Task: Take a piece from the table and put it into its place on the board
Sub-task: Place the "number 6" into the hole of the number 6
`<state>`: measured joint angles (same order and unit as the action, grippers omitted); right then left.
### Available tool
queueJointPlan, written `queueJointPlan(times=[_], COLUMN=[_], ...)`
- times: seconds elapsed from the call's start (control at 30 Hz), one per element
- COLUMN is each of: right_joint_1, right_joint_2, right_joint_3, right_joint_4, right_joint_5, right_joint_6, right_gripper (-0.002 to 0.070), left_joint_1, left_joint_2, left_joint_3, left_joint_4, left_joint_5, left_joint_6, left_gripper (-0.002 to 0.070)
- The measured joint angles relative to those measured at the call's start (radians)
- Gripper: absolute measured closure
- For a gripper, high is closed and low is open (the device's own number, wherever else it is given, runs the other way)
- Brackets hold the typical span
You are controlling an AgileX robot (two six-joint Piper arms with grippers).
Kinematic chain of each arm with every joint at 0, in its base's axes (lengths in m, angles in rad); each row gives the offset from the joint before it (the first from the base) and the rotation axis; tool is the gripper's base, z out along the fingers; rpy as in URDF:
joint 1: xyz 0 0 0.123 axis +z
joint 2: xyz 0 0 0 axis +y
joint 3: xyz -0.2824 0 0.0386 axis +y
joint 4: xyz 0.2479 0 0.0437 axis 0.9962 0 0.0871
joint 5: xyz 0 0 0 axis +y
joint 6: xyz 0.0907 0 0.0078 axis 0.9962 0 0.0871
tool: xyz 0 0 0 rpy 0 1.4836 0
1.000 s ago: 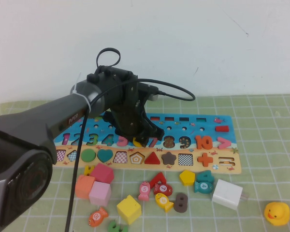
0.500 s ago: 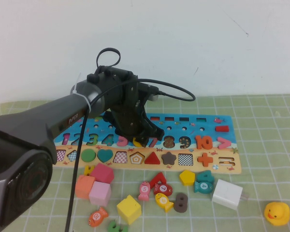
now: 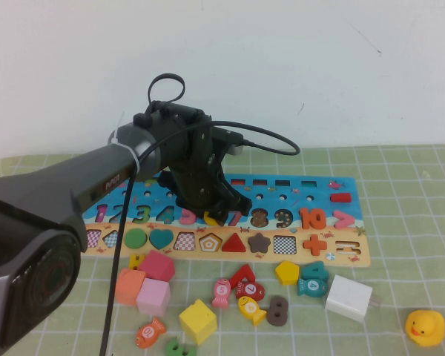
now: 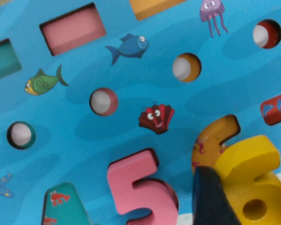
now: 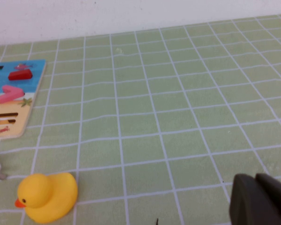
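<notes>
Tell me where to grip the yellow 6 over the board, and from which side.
Grip the yellow 6 by its flat outer edges, from straight above: it sits tilted over its slot on the board, beside the pink 5. The left gripper already hangs there; the right gripper sits apart over the cloth.

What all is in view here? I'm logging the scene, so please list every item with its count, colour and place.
board: 1, blue top, tan strip, mid-table
table: 1, pale green gridded cloth
piece: 1, yellow 6, at its slot beside pink 5
loose blocks: several, mixed colours, in front of board
white block: 1, right front
duck: 1, yellow, front right
left gripper: over the board, holding the piece
right gripper: near the duck
</notes>
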<state>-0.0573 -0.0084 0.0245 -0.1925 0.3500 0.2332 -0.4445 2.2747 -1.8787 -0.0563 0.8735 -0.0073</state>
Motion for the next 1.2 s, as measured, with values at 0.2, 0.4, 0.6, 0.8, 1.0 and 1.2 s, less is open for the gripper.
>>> queueJointPlan(times=[0.2, 0.4, 0.6, 0.8, 1.0, 1.2], right_joint_1=[0.0, 0.0, 0.0, 0.0, 0.0, 0.0], right_joint_2=[0.0, 0.0, 0.0, 0.0, 0.0, 0.0], right_joint_3=[0.0, 0.0, 0.0, 0.0, 0.0, 0.0], right_joint_4=[0.0, 0.0, 0.0, 0.0, 0.0, 0.0], right_joint_5=[0.0, 0.0, 0.0, 0.0, 0.0, 0.0], right_joint_6=[0.0, 0.0, 0.0, 0.0, 0.0, 0.0], right_gripper=[0.0678, 0.0678, 0.0678, 0.0678, 0.0678, 0.0678], left_joint_1=[0.0, 0.0, 0.0, 0.0, 0.0, 0.0], left_joint_2=[0.0, 0.0, 0.0, 0.0, 0.0, 0.0], left_joint_3=[0.0, 0.0, 0.0, 0.0, 0.0, 0.0], left_joint_4=[0.0, 0.0, 0.004, 0.021, 0.021, 0.019], left_joint_5=[0.0, 0.0, 0.0, 0.0, -0.015, -0.037], left_joint_6=[-0.001, -0.002, -0.009, -0.014, -0.014, -0.014], left_gripper=[0.0372, 0.0372, 0.0372, 0.0372, 0.0372, 0.0372])
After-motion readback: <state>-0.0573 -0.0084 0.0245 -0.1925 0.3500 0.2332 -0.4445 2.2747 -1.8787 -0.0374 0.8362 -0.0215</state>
